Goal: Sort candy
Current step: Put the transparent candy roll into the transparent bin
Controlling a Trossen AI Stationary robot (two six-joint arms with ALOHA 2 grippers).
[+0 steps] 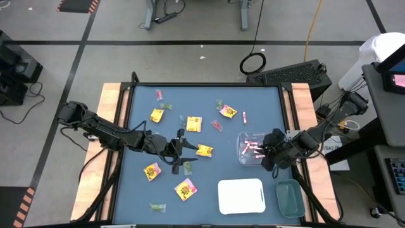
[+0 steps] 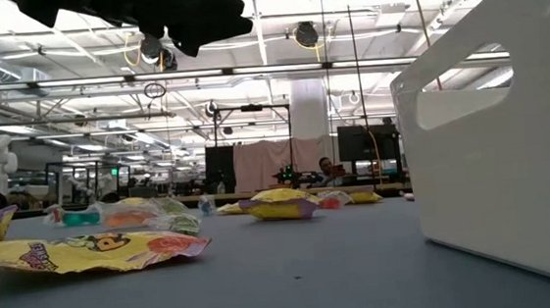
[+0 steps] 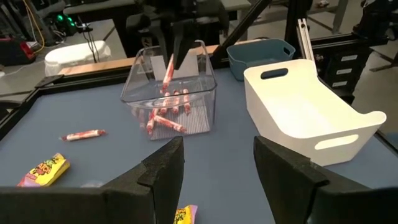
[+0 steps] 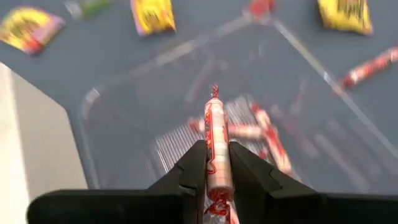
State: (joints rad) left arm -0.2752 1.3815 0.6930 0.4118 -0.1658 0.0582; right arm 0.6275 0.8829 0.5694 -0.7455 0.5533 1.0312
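Note:
Candy lies scattered over the blue table: yellow packets (image 1: 193,123) (image 1: 185,188), pink-red sticks (image 1: 244,116) and small green pieces (image 1: 157,206). My right gripper (image 4: 216,158) is shut on a pink-red stick (image 4: 214,134) above the clear tray (image 1: 248,138), where several more sticks (image 3: 165,118) lie. My left gripper (image 3: 217,168) stands open over the table's middle (image 1: 180,152), beside a yellow packet (image 1: 204,150), with nothing between its fingers. My right gripper pinches the pink-red stick between its two fingers (image 4: 193,168), which lie along the stick. The stick's free end (image 4: 214,93) juts out past the fingertips. The fingers slant down from the table's right side. The stick is lifted clear, tilted over the clear tray's inside (image 3: 168,68).
A white tray (image 1: 240,195) with handle slots stands at the near right, and a teal tray (image 1: 290,197) stands beside it toward the right edge. Wooden rails (image 1: 109,126) run along the table's left and right sides. In the low view the white tray (image 2: 510,145) fills the right.

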